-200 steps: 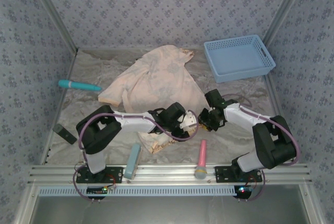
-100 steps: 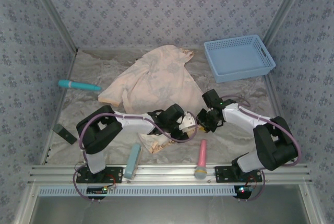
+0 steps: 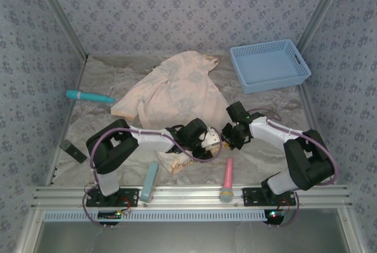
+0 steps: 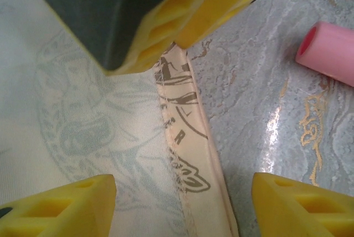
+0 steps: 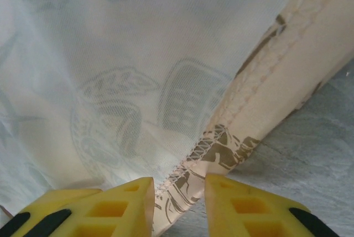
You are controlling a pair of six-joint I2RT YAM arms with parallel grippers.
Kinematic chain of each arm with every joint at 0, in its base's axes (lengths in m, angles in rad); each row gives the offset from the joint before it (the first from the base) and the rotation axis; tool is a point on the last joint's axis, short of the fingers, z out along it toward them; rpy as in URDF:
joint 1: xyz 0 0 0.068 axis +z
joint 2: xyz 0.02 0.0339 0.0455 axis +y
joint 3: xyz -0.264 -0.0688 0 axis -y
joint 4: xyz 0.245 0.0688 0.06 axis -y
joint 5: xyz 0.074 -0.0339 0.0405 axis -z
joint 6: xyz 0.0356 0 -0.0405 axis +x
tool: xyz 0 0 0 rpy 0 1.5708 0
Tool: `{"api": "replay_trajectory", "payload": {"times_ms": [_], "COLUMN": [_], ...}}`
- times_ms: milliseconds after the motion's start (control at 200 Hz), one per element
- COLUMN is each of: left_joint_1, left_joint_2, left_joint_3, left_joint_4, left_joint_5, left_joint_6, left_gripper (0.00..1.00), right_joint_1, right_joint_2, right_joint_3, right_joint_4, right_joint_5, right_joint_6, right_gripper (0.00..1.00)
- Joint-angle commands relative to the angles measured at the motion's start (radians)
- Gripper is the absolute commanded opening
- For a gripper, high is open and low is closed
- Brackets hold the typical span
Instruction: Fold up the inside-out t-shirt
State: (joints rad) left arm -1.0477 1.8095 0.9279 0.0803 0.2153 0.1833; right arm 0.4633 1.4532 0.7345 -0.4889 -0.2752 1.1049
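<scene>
Unfolded and rumpled, a peach-tan t-shirt (image 3: 177,91) lies inside out across the centre of the frame, one end bunched toward upper centre and a corner reaching lower centre. Its leafy brown print shows only faintly through the cloth. Close up, the stitched hem (image 4: 185,154) is turned back, baring darker print.

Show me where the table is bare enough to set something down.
Bare table lies left, between the teal tool and the dark block, and right, between the blue basket and the right arm. Crowded: near centre, where left claw and right claw meet over the t-shirt hem beside the pink tool.
</scene>
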Motion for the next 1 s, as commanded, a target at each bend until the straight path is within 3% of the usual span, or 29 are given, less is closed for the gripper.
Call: {"api": "replay_trajectory", "payload": {"times_ms": [0,200,365,470,650,994], "left_joint_1": [-0.006,-0.006,-0.006,-0.006,-0.006,-0.006], "left_joint_2": [-0.016,-0.010,-0.002,-0.001,-0.006,0.008], "left_joint_3": [-0.002,-0.011,-0.009,-0.010,-0.009,0.004], "left_joint_4": [0.022,0.034,0.038,0.037,0.030,0.027], "left_joint_5": [0.029,0.030,0.034,0.039,0.029,0.011], "left_joint_6": [0.008,0.011,0.007,0.009,0.016,0.026], "left_gripper": [0.66,0.66,0.65,0.65,0.64,0.59], "right_joint_1": [0.012,0.026,0.028,0.029,0.028,0.030], "right_joint_2": [-0.003,-0.014,-0.007,-0.007,-0.020,-0.047], "right_joint_3": [-0.012,-0.032,-0.051,-0.045,-0.012,0.006], "right_joint_4": [-0.024,-0.019,0.009,0.016,-0.015,-0.034], "right_joint_5": [0.021,0.033,0.038,0.039,0.054,0.043], "right_joint_6": [0.021,0.032,0.045,0.049,0.034,0.050], "right_gripper": [0.34,0.36,0.31,0.18,0.08,0.00]}}
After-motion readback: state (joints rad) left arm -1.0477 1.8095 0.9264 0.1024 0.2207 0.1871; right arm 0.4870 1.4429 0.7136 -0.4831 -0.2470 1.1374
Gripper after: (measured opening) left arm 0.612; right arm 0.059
